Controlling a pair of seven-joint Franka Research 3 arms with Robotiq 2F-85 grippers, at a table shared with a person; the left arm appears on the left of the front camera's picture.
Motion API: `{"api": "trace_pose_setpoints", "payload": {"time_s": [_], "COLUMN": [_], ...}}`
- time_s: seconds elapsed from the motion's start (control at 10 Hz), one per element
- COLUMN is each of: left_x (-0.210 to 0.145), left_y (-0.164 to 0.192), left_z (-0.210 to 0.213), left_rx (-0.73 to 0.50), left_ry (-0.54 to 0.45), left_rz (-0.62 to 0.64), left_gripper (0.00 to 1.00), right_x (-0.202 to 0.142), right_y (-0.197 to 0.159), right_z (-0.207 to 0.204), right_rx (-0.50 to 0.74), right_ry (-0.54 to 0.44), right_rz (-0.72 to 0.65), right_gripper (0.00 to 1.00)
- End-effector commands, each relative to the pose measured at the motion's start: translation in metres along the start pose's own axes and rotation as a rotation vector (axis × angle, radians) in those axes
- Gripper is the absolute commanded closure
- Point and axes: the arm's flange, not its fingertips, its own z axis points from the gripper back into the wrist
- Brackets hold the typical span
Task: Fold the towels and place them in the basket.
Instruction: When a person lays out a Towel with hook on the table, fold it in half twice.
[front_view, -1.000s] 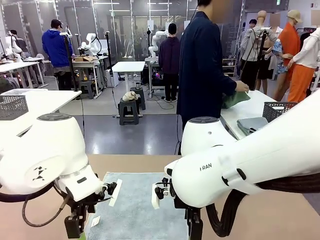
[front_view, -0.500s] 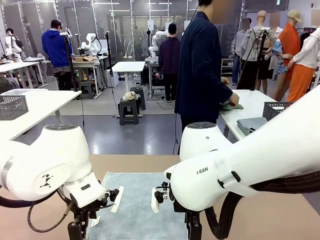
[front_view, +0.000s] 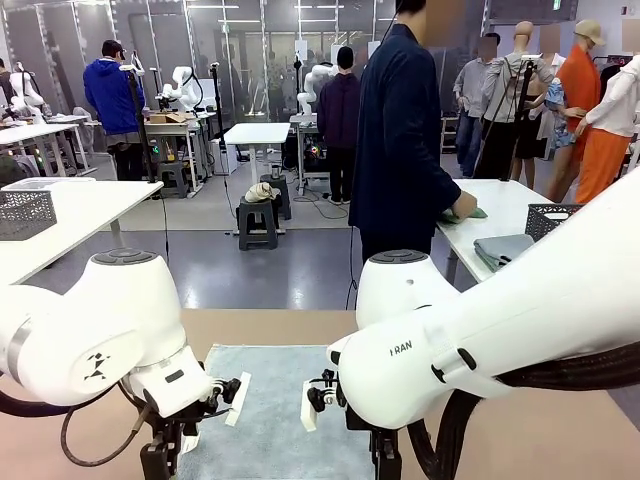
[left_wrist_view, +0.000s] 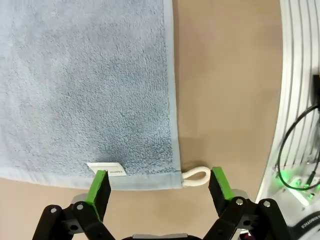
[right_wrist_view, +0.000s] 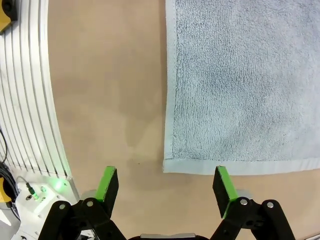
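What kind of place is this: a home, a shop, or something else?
Most likely a robotics laboratory or test hall, not a home. Two white robot arms hang over a grey-blue towel on a brown table, white work tables stand behind, and a person handles a green cloth at the next one.

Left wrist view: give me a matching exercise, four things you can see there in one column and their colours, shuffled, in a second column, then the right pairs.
Column one:
1. towel
2. corner loop
3. pads of the left gripper
4. table

Column two:
A. tan
B. green
C. pale grey-blue
D. cream-white

Right pairs: 1-C, 2-D, 3-B, 4-A.
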Motion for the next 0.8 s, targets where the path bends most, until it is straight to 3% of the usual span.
{"api": "trace_pose_setpoints", "payload": {"time_s": [0.0,0.7], "left_x": [-0.03,-0.039], "left_y": [-0.037,-0.033], "left_z": [-0.021,-0.035], "left_rx": [0.036,0.027], "left_ry": [-0.001,-0.007], "left_rz": [-0.007,-0.02], "left_gripper": [0.0,0.0], "right_x": [0.005,0.006], "right_y": [-0.003,-0.007], "right_z": [-0.006,-0.014], "right_rx": [-0.029,-0.048], "right_ry": [0.017,0.017], "right_rz": [-0.024,-0.038], "right_gripper": [0.05,0.05]}}
